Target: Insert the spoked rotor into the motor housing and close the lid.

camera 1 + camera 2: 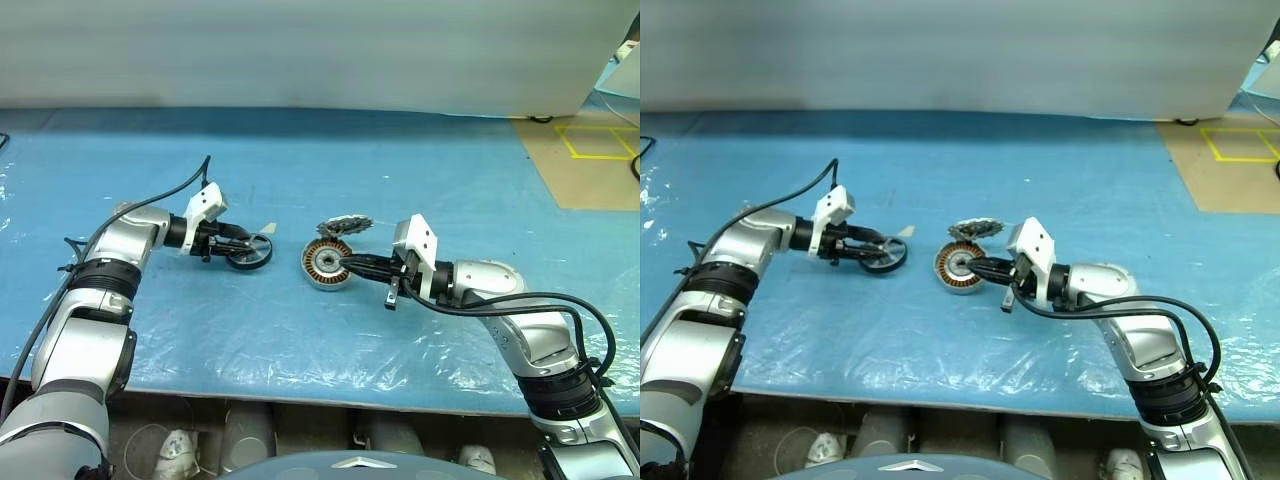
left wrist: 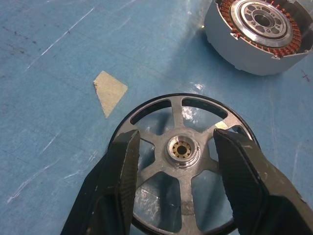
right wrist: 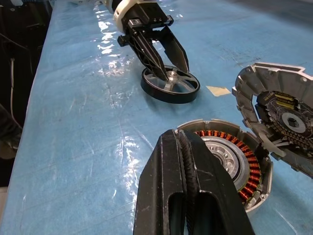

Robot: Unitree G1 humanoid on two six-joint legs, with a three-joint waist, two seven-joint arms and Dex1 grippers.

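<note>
Right gripper [image 3: 188, 161] pressed shut over motor housing [image 1: 327, 264] on blue table [image 1: 420, 180], lid [image 3: 281, 115] tilted just beyond; left gripper [image 2: 178, 161] spread, straddling spoked rotor [image 2: 182, 164] lying flat.

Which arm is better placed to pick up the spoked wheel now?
The left. Its gripper is open, fingers either side of the spoked wheel's hub. The right gripper is shut, by the copper-wound ring.
</note>
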